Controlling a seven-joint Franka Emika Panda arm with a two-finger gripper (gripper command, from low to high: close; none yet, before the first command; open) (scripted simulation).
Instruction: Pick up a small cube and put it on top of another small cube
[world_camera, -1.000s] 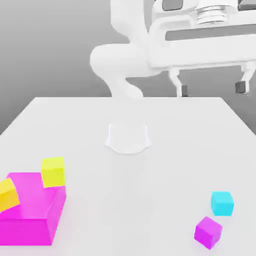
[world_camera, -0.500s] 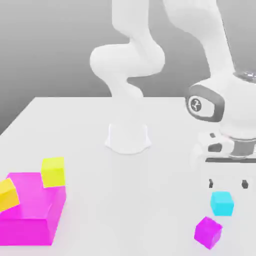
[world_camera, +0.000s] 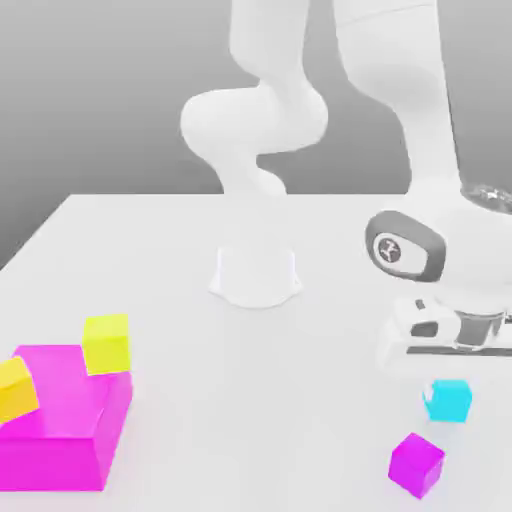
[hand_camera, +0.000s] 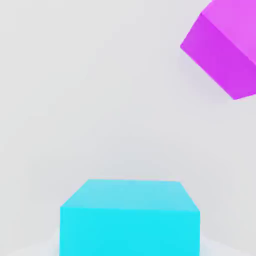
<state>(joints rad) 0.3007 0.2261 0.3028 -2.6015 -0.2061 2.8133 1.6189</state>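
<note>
Exterior view: the gripper sits low over the small cyan cube, near the table's front right, fingers pinching it. Hand view: the cube looks centred; lift straight, clearing the magenta cube nearby.

table: white | on it: cyan cube, small magenta cube, big magenta block

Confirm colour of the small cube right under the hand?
Cyan, plain, no pattern. The small cube shows best in the hand view, near a small magenta cube.
</note>
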